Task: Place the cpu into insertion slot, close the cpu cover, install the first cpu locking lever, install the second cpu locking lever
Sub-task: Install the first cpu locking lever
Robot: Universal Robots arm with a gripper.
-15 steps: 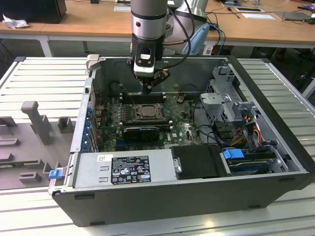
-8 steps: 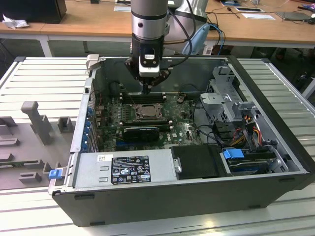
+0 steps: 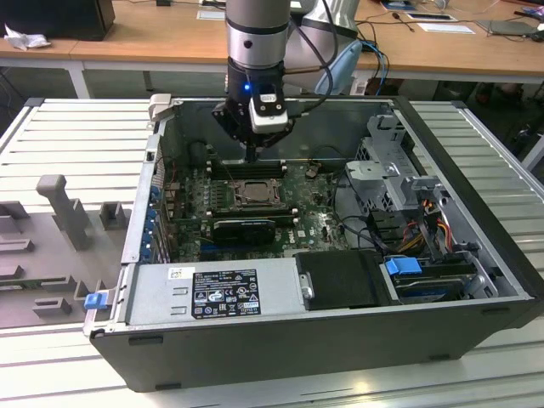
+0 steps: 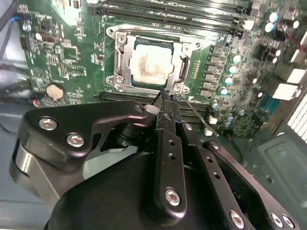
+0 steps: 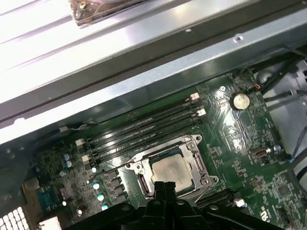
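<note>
Pale silvery-beige and metallic, the small flat square cpu (image 4: 151, 63) is lying in its slot on the green motherboard (image 4: 67, 57). The thin grey metal cpu cover (image 4: 120, 60), a frame plate with a square window, is lying flat around it, and the chip's top is showing through the window. The black gripper (image 4: 165, 96) is hanging just beside one corner of this cover, with its two fingers pressed together and nothing showing between them. A thin bright metal rod (image 4: 196, 115) is running slantwise away from near the fingertips. In the exterior view the arm is reaching down into the open dark grey computer case (image 3: 340, 340).
</note>
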